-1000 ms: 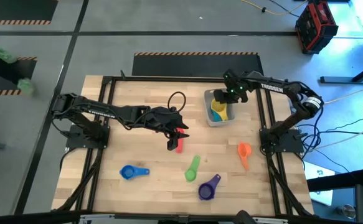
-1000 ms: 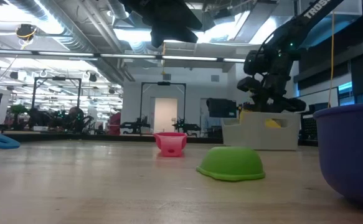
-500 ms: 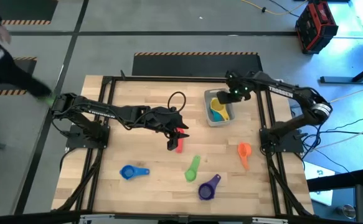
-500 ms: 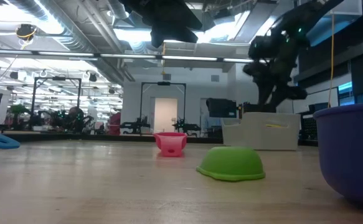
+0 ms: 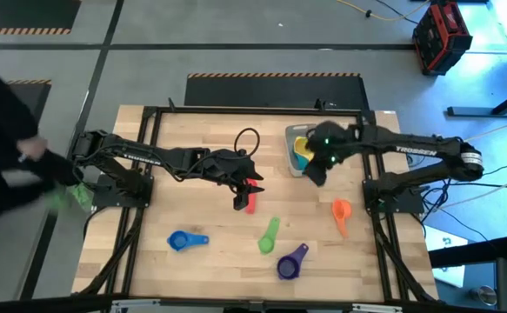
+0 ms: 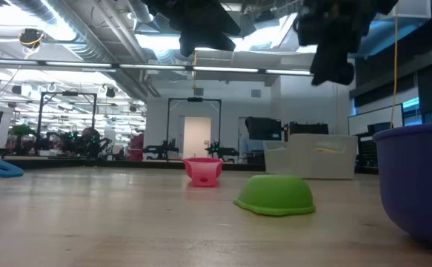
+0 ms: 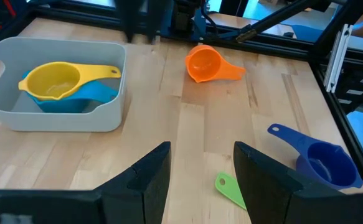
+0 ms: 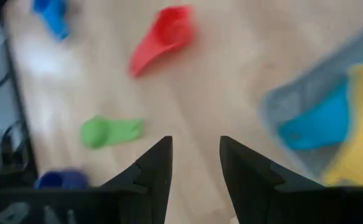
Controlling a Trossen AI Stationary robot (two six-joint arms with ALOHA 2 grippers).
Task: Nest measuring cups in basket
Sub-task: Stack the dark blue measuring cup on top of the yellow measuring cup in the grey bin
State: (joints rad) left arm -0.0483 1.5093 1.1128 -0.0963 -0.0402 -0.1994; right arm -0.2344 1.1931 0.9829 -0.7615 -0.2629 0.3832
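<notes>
We see the basket (image 5: 303,153) on the far right part of the tabletop (image 5: 201,217), with the yellow cup (image 7: 56,79) nested on top of the teal cup (image 7: 91,96) inside it. The red cup (image 5: 250,198) lies near the middle of the tabletop, the orange cup (image 5: 340,212) toward the right side, and the green cup (image 5: 269,236), purple cup (image 5: 291,261) and blue cup (image 5: 185,240) sit in a loose row along the near side.

Our right end effector (image 5: 316,174) hangs just off the basket's near right corner, above the tabletop; its fingers (image 8: 153,171) stand parted and hold nothing. Our left end effector (image 5: 246,187) sits over the red cup, its fingers (image 7: 145,177) likewise apart and empty.

A person (image 5: 14,169) in dark clothing stands beside the tabletop's left edge.
</notes>
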